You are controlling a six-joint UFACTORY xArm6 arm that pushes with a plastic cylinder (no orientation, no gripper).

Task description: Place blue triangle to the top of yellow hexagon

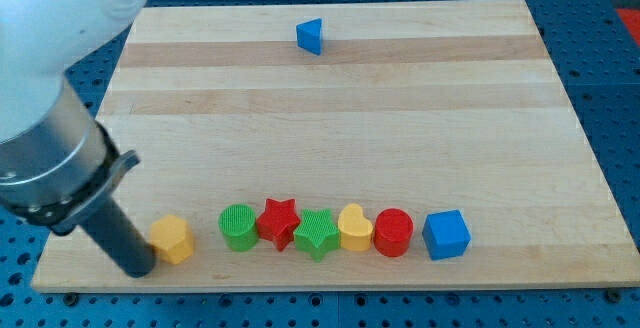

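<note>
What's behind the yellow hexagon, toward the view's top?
Bare board above the yellow hexagon; the blue triangle sits far off near the top edge. My tip touches the hexagon's left side, hiding the board there.

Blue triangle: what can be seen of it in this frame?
The blue triangle is a small solid wedge-shaped block, matte like plastic, its top face lighter than its sides. It sits alone near the view's top edge of the wooden board, slightly left of centre, touching nothing. My tip is far off, beside the yellow hexagon at the bottom left.

white arm (55,18), grey collar, dark rod
</note>
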